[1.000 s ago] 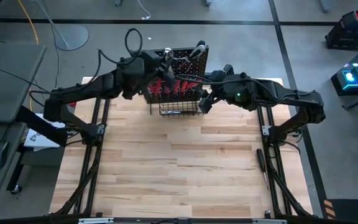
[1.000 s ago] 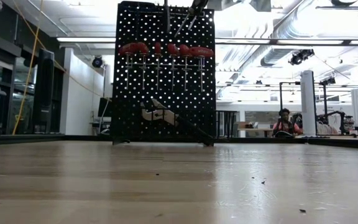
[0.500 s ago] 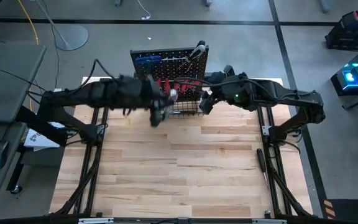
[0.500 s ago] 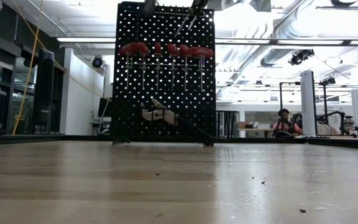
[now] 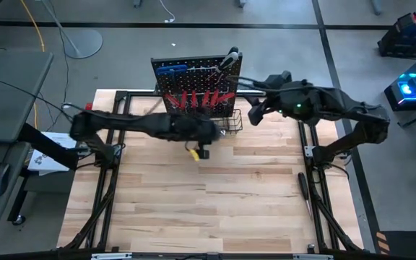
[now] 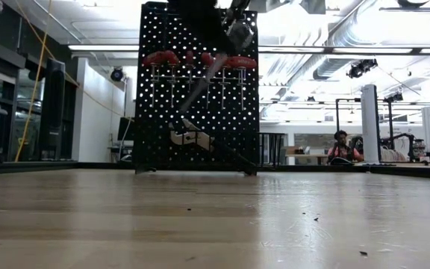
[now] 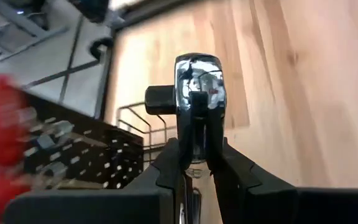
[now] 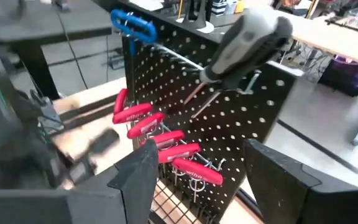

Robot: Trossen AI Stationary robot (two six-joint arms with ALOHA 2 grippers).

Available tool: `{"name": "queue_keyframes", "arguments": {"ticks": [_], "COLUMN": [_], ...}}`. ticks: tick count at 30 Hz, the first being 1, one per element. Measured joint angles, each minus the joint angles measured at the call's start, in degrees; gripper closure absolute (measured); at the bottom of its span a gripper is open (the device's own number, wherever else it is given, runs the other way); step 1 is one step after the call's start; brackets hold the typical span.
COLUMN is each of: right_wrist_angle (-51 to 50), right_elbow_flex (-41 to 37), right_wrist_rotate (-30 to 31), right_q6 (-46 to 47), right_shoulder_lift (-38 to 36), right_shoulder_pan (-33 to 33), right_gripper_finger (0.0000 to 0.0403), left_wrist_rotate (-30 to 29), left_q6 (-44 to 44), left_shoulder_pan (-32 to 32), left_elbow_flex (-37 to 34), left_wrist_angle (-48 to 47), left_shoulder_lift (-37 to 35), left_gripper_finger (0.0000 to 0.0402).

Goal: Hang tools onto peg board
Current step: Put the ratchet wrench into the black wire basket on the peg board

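The black peg board [image 5: 193, 76] stands upright at the table's far edge, with a wire basket [image 5: 226, 124] at its base. On it hang several red T-handle keys [image 8: 160, 140], a blue T-handle key [image 8: 132, 25] and a black-handled screwdriver [image 8: 247, 40]. My left gripper [image 5: 202, 144] is in front of the basket, on its near side, shut on a chrome ratchet [image 7: 197, 74]. My right gripper [image 5: 253, 115] is open and empty, beside the board's right end. My left gripper pinches the ratchet's handle [image 7: 197, 134] between its two fingers [image 7: 169, 165]. The ratchet lies across the fingers and its handle hangs down below them, with its chrome head [image 7: 197, 71] and square drive [image 7: 157, 99] free. It is lifted clear of the table.
The wooden table [image 5: 215, 202] lies bare in front of the board. A dark tool [image 5: 303, 186] lies at its right edge. A person [image 6: 340, 146] sits in the room far behind the table.
My left gripper has come away from the top of the peg board, toward the table's near edge and a little to the right, still shut on the ratchet. My right gripper has drawn a little to the right, away from the board.
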Motion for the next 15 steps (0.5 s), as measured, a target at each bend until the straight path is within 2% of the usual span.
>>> {"name": "queue_keyframes", "arguments": {"ticks": [4,8,15], "right_wrist_angle": [-1.1,-2.2,-2.4], "right_elbow_flex": [0.0,0.0,0.0], "right_wrist_rotate": [0.0,0.0,0.1], "right_q6": [3.0,4.2,4.3], "right_shoulder_lift": [-1.4,-1.7,-1.7], "right_shoulder_pan": [0.0,0.8,2.7], "right_gripper_finger": [0.0178,0.0178,0.0178], "left_wrist_rotate": [-1.9,-6.5,-5.8], "left_q6": [6.0,10.9,9.1], "left_shoulder_pan": [0.3,0.3,2.1], "left_elbow_flex": [3.0,6.5,8.9], "left_wrist_angle": [-0.7,-0.4,-3.1], "left_shoulder_lift": [6.1,9.7,12.2], "left_gripper_finger": [0.0351,0.0351,0.0351]}}
